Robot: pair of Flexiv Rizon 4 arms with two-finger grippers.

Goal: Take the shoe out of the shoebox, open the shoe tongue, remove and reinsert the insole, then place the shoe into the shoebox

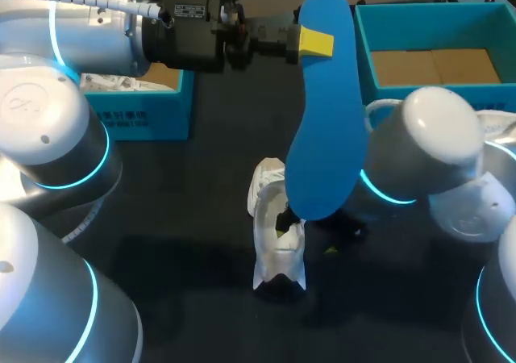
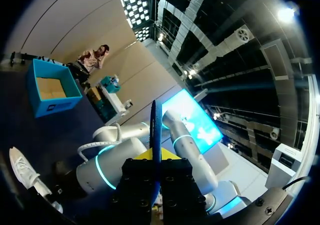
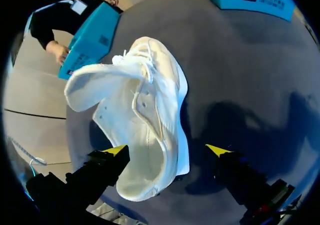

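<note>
**Insole out, reinsertion judged pending.** The blue insole (image 1: 322, 113) is pinched at one end by the closed fingers of the left gripper (image 1: 313, 43) and hung above the white shoe (image 1: 278, 246), which rests on the dark matte table (image 1: 185, 202). The right gripper (image 3: 167, 150) is spread open astride the shoe's heel opening. Next, the insole would need lowering into that opening. The open shoebox (image 1: 364, 56) is set at 2 o'clock from the shoe, and a second teal box (image 1: 137, 109) at 10 o'clock.
</note>
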